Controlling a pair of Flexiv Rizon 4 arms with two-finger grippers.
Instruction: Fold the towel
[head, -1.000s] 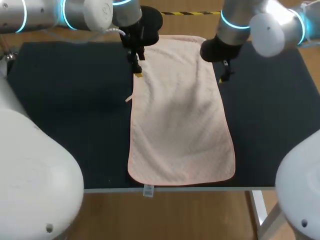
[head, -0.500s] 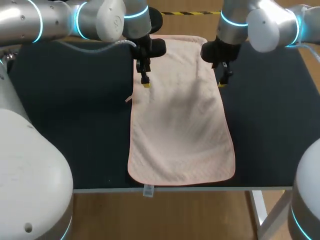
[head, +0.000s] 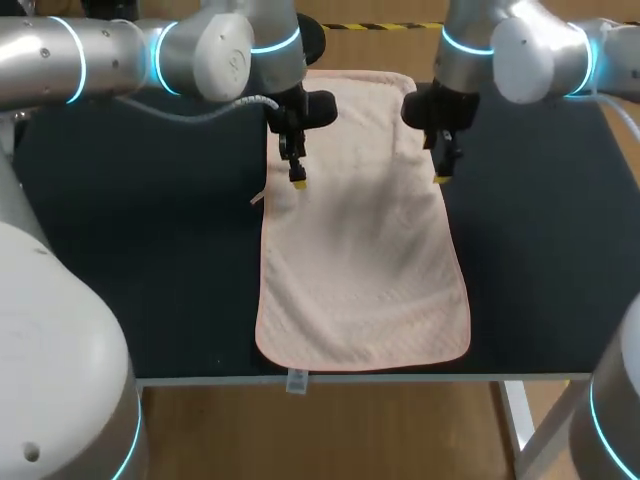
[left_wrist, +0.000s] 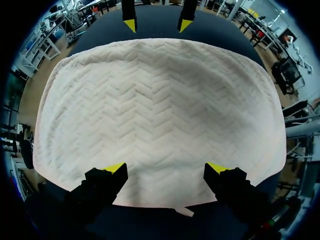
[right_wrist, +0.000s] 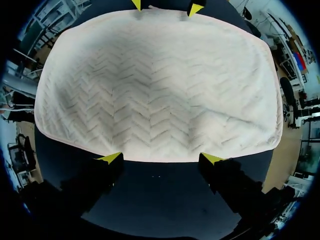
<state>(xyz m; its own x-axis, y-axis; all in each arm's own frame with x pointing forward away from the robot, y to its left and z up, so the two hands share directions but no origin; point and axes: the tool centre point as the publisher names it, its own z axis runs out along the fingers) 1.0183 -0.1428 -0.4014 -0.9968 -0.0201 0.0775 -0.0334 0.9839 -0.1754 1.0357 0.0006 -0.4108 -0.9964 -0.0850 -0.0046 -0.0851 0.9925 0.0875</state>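
Towel (head: 360, 240) is laid out flat, lengthwise down the middle of the dark table (head: 130, 250). It's pale pink with a zigzag weave, and its near short edge sits right at the table's front edge with a little white tag (head: 296, 380) hanging off it. The far corners are partly covered by my two arms in the head view, so I can't really make out how the far hem lies there. Left gripper (head: 298, 180) sits at the towel's left long edge, up in the far half, and the right gripper (head: 441, 177) is across from it at the right long edge. From the head view each one shows as just a yellow speck, so there's no way to judge the gap. The wrist views settle it though: both have their fingers spread wide apart with nothing clamped. Left fingertips (left_wrist: 116, 167) sit over the cloth just inside the hem, and a small loop (left_wrist: 185, 211) pokes out of that hem between the two fingers. Right fingertips (right_wrist: 111, 158) line up right at the hem. Whether any tip actually touches the fabric, can't tell. The finger bodies are just dark blobs in both wrist views.
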